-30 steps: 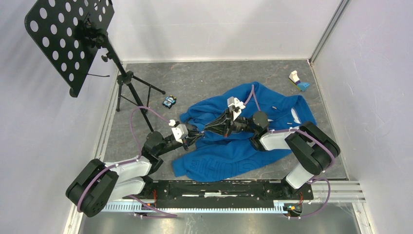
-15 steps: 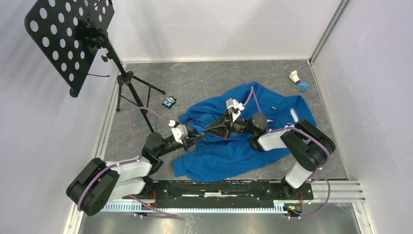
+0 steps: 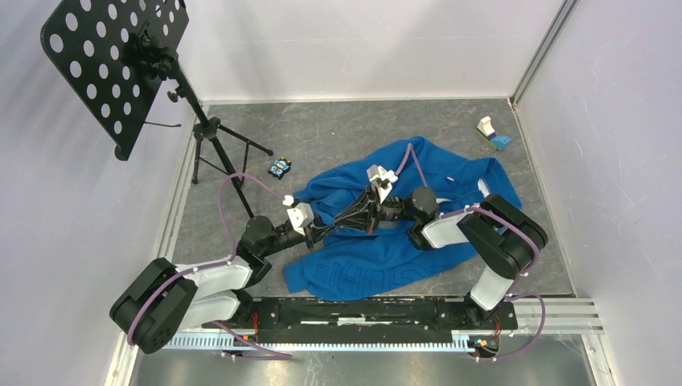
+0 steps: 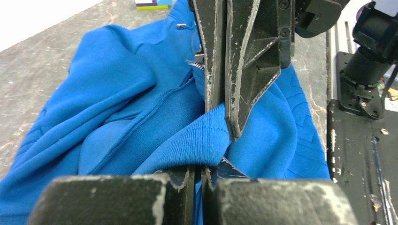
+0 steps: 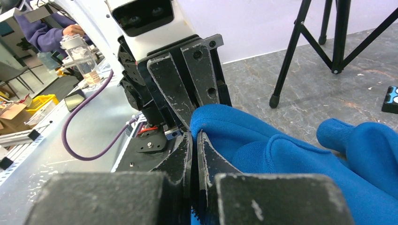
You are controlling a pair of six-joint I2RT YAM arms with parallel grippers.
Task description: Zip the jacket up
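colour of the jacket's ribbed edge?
Bright blue ribbed edge, matching the rest of the jacket; clearest in left wrist view.

**Jacket** [image 3: 378,259]: bright blue all over. The hem is ribbed in fine lines. Lettering [image 3: 362,277] is embossed in the same blue along the near edge. Zipper [image 4: 196,63] pale silver.

**Table** [image 3: 338,133]: dark grey, mottled with paler veining.

**Music stand** [image 3: 104,60]: black, its plate patterned with rows of round holes.

**Arms** [image 3: 201,281]: white and black links. Cables [image 3: 221,201] purple.

**Left gripper** [image 4: 199,168], **right gripper** [image 5: 195,136]: black fingers, scuffed grey-white along the edges.

**Small block** [image 3: 280,167], left of the jacket: blue and black.

**Small piece** [image 3: 490,135], far right: white over blue; finer colours too small to tell.

**Walls** [image 3: 362,40]: plain pale white-lilac.
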